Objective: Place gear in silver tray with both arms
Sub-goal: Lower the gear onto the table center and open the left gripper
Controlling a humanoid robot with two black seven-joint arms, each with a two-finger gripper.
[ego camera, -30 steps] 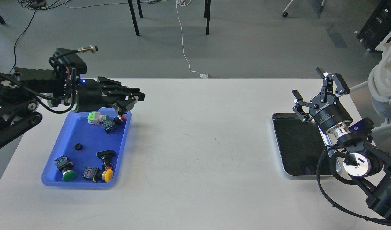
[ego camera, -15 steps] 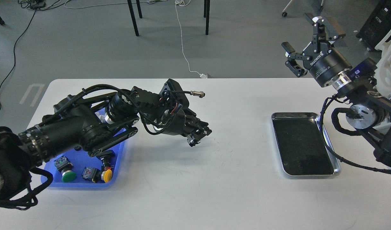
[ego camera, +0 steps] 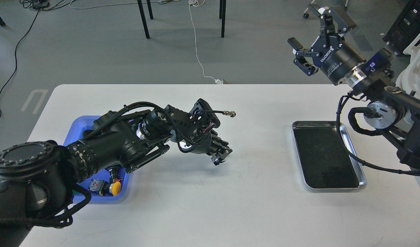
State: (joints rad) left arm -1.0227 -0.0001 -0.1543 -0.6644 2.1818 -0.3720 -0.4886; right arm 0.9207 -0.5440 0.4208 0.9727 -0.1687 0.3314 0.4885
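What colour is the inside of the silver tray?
Black, inside a shiny metal rim; the head view shows the silver tray.

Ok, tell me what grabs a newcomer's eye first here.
The bulky left arm sprawls over the white table, its left gripper pointing down near mid-table. The right gripper hangs open, high above the table's far right. The silver tray sits bare at right; the blue tray is half hidden.

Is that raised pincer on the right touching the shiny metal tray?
Apart. The head view shows the right pincer held high, open, beyond the table's far edge, while the rectangular silver tray with the dark inner surface lies flat below.
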